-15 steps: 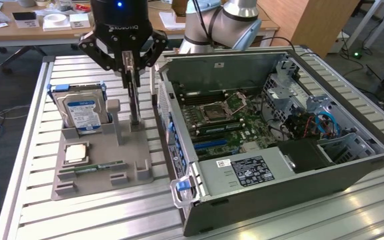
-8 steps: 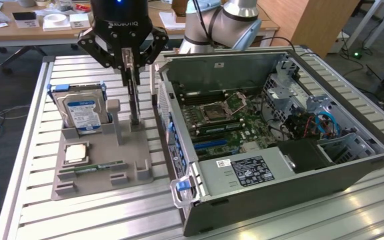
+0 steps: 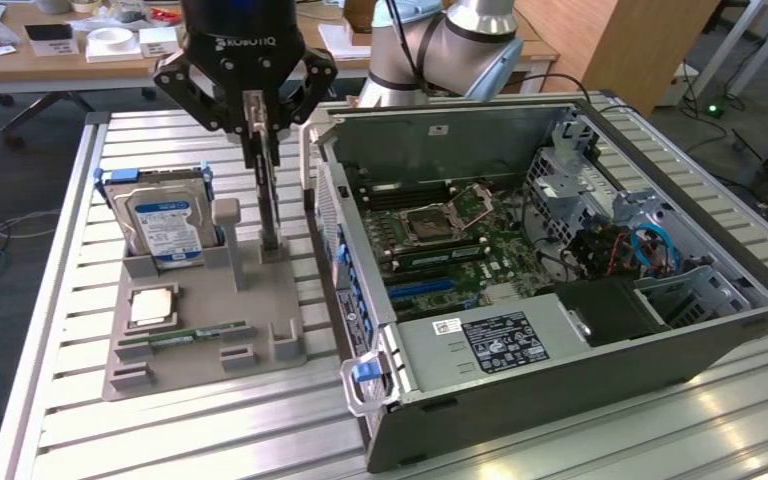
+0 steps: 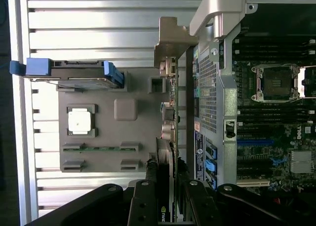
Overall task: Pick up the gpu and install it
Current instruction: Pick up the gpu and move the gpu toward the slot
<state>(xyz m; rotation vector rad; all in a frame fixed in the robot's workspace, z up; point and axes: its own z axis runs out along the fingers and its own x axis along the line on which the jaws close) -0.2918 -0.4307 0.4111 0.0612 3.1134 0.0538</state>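
in the exterior view the hand hangs straight down over the grey holder tray on the slatted metal counter, its fingers drawn in narrow and pinching the top edge of the gpu. the gpu hangs upright as a thin dark card, its lower end in the air above the empty slot near the tray's 1 o'clock corner, so it has left the holder. from the gpu, the blue-labelled hard drive stands upright at about 9 o'clock, just beside it in its own slot. the square processor chip lies flat at about 7 o'clock, and the narrow green ram stick lies in front of that, nearer 6 o'clock. the open computer case lies on its side at 3 o'clock from the tray, close beside it, with the motherboard facing up and the empty processor socket showing. the wrist view looks along the card's edge, with a dark finger close on either side of it
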